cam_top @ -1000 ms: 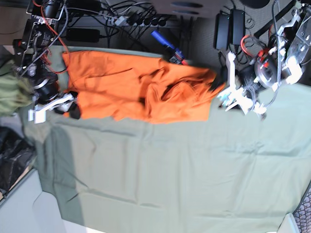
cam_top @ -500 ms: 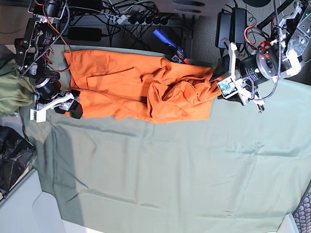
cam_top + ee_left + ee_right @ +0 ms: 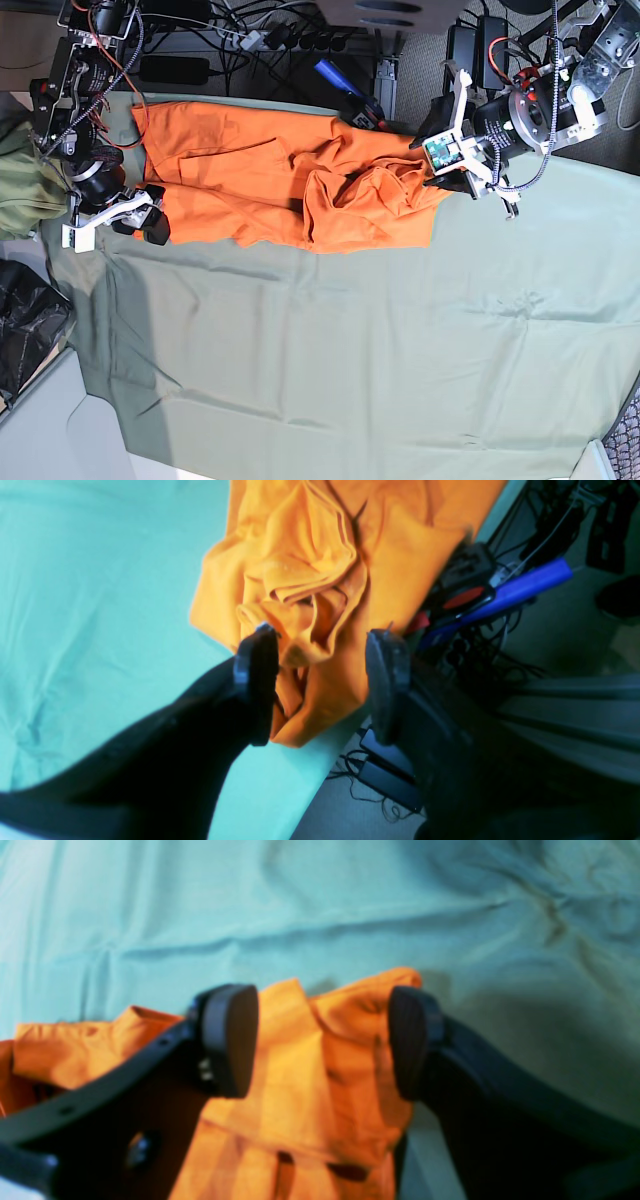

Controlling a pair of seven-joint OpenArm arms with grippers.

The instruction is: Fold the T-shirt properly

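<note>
The orange T-shirt [image 3: 250, 170] lies stretched along the far edge of the sage-green cloth [image 3: 350, 350], its right end bunched into folds. My left gripper [image 3: 436, 168] is at that bunched end, open. In the left wrist view its fingers [image 3: 257, 680] straddle a crumpled lobe of the T-shirt [image 3: 300, 555] without closing on it. My right gripper [image 3: 150, 218] is at the shirt's left end, also open. In the right wrist view its pads [image 3: 232, 1040] stand wide on either side of a folded edge of the T-shirt [image 3: 300, 1080].
An olive-green garment [image 3: 20, 190] hangs off the left edge. Cables and power strips [image 3: 290, 40] and a blue tool [image 3: 345, 90] crowd the space behind the table. A black bag [image 3: 25, 330] sits on the floor at the left.
My left arm has shifted slightly leftward over the shirt's bunched right end. The right arm has hardly moved. Both grippers stay open.
</note>
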